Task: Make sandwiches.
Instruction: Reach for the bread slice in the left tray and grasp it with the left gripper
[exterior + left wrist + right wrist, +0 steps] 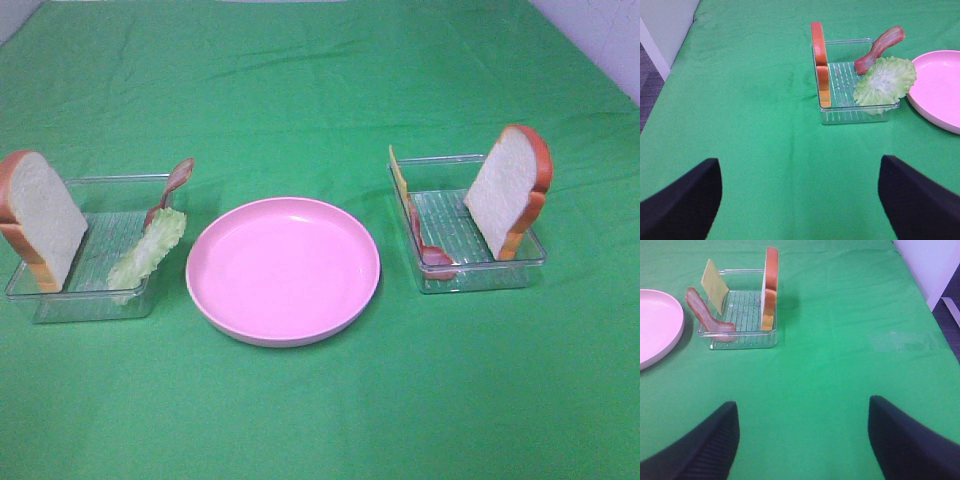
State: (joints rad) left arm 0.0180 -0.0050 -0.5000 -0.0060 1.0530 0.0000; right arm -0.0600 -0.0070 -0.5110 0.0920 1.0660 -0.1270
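The sandwich parts stand apart in two clear trays. The left tray (90, 305) holds an upright bread slice (40, 220), a lettuce leaf (147, 248) and a bacon strip (172, 188). The right tray (480, 275) holds an upright bread slice (510, 190), a yellow cheese slice (399, 175) and a bacon strip (432, 252). The pink plate (283, 268) between them is bare. Neither gripper shows in the high view. My left gripper (800, 210) is open over the cloth, well short of the bread (821, 62) and lettuce (885, 80). My right gripper (802, 445) is open, well short of the bread (770, 287), cheese (715, 280) and bacon (705, 315).
A green cloth (320, 410) covers the whole table. The table edge and a pale floor or wall show at the outer side in the left wrist view (655, 55) and in the right wrist view (940, 270).
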